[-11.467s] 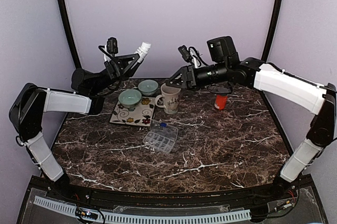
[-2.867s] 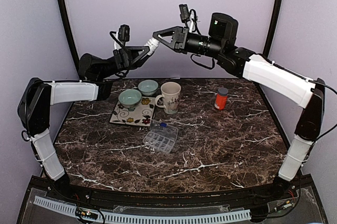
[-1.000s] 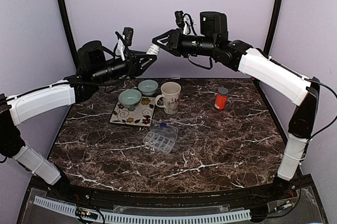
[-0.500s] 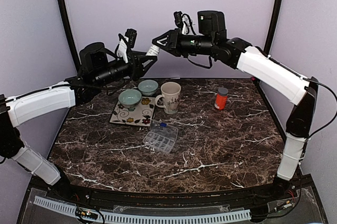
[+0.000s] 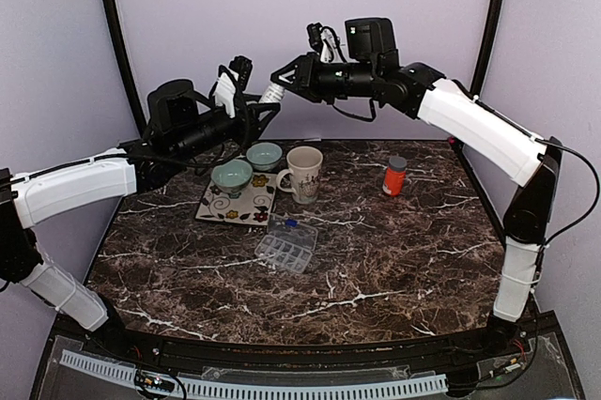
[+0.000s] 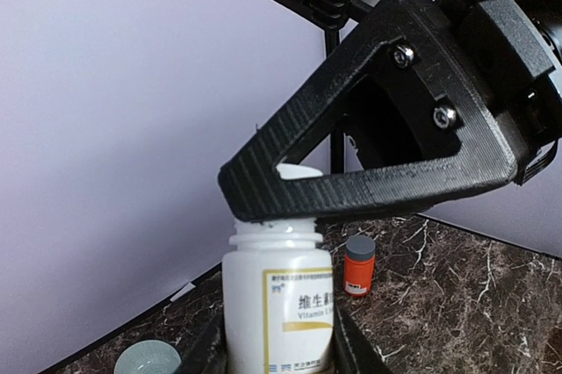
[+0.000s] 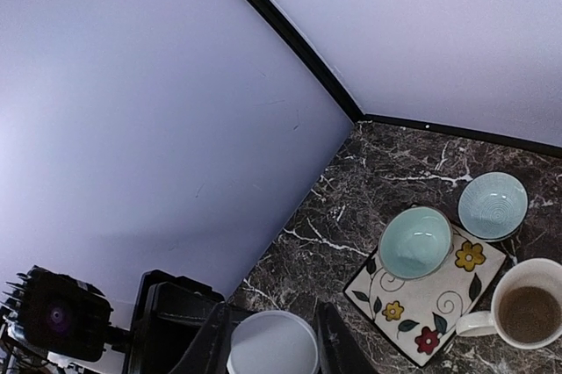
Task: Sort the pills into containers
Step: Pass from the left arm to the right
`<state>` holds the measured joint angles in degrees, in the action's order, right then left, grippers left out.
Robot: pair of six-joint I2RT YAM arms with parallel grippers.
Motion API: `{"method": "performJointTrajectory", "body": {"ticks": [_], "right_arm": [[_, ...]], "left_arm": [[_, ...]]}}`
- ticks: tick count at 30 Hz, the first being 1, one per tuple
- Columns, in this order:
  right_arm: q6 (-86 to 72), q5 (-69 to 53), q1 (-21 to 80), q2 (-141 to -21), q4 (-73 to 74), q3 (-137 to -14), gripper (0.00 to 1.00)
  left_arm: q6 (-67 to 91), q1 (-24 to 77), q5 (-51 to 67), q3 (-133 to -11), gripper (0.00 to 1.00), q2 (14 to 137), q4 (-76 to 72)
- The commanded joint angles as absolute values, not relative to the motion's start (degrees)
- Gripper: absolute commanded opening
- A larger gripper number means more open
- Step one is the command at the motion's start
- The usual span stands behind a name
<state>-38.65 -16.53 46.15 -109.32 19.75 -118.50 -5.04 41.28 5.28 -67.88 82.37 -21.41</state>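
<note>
A white pill bottle (image 6: 277, 304) with a yellow-edged label is held high above the table's back left, my left gripper (image 6: 281, 348) shut on its body. From above, my right gripper (image 7: 272, 339) is shut on its white cap (image 7: 272, 345). The bottle's threaded neck (image 6: 272, 235) shows just under the right gripper's finger (image 6: 369, 190), and whether the cap still touches it is hidden. In the top view the bottle (image 5: 272, 95) sits between the left gripper (image 5: 255, 109) and the right gripper (image 5: 285, 76). No pills are in view.
On the marble table stand an orange bottle (image 5: 395, 176) with a grey cap, a mug (image 5: 303, 175), and two pale green bowls (image 5: 231, 177) (image 5: 265, 156), the nearer one on a flowered tile (image 5: 239, 205). A clear pill organizer (image 5: 286, 245) lies near the middle.
Both arms have shifted a little while keeping hold of the bottle and cap; the left wrist has moved slightly right, and the right wrist has moved up and left.
</note>
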Motion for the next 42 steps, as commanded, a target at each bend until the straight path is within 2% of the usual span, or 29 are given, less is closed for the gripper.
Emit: {"method": "performJointTrajectory", "body": {"ticks": [1,6,20,22,27,37,39,42], "right_arm": [[-37.4,-18.6,49.7,-113.1,31.1,-118.2,0.04],[-37.2,-18.5,49.8,-112.2,30.4,-117.1,0.05],[-37.1,-19.1,49.7,-109.7,27.5,-114.1,0.24],[-37.0,-19.2,49.7,-109.5,27.5,-113.9,0.23],[-37.0,-19.9,49.7,-109.6,27.6,-113.6,0.14],[-37.6,-19.2,49.8,-109.8,29.0,-113.8,0.05],[-37.5,-19.0,49.8,-109.9,29.3,-113.9,0.04],[-37.6,-19.0,49.9,-110.0,29.6,-114.2,0.03]], "left_arm": [[-7.6,42.3,3.6,-68.6,0.01,78.0,-32.4],[-6.7,42.4,3.7,-66.4,0.0,77.0,-34.7],[-4.5,42.3,4.1,-62.4,0.0,74.2,-35.2],[-4.3,42.3,4.2,-62.1,0.0,73.9,-35.1],[-4.0,42.3,4.7,-62.2,0.0,73.5,-34.4],[-3.1,42.4,3.6,-62.7,0.02,73.2,-34.1],[-2.8,42.3,3.8,-62.7,0.05,73.2,-34.1],[-2.1,42.3,4.0,-62.4,0.14,72.9,-34.6]]}}
